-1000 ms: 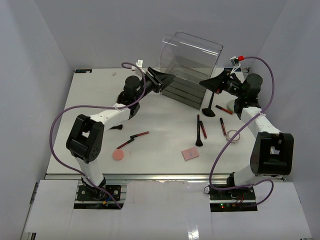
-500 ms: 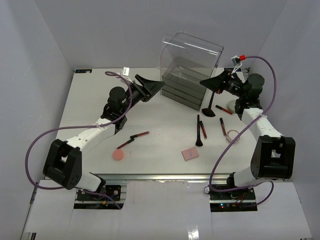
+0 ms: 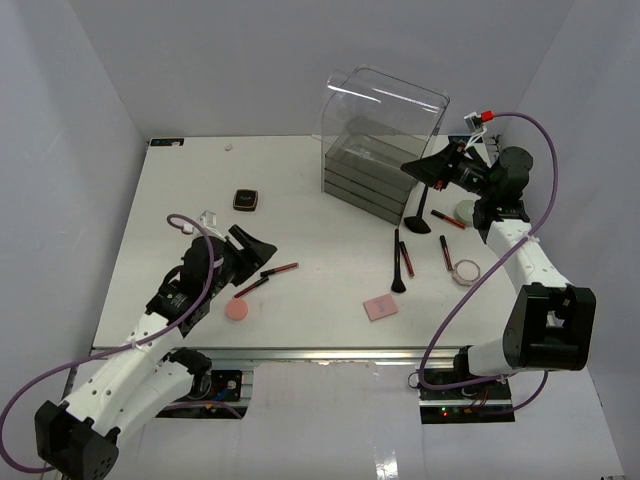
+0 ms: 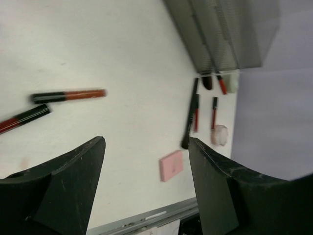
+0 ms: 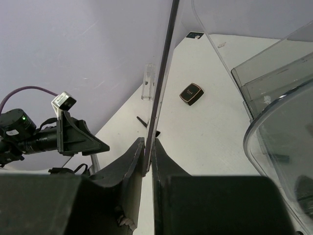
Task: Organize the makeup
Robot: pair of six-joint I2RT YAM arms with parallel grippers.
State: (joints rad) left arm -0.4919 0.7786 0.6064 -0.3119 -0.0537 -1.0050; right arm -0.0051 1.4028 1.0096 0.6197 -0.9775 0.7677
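Note:
My left gripper (image 3: 252, 246) is open and empty, well above the near-left table beside two red/black pencils (image 3: 280, 269) and a round pink compact (image 3: 237, 310). In the left wrist view its jaws (image 4: 146, 191) stand wide apart over bare table, with the pencils (image 4: 68, 95) and the flat pink square (image 4: 171, 165) ahead. My right gripper (image 3: 408, 168) is shut on a thin clear panel edge (image 5: 161, 73) of the drawer box (image 3: 380, 130). A black brush (image 3: 397, 258), red pencils (image 3: 446, 252), a clear round compact (image 3: 466, 271) and a pale green compact (image 3: 466, 211) lie at the right.
A small black compact (image 3: 246, 199) lies left of the drawer box and also shows in the right wrist view (image 5: 190, 93). A black brush (image 3: 418, 212) stands under my right wrist. The pink square (image 3: 380, 307) is near the front edge.
My left arm has pulled back from the drawer box to the near left, uncovering the black compact. My right gripper has stayed shut at the box.

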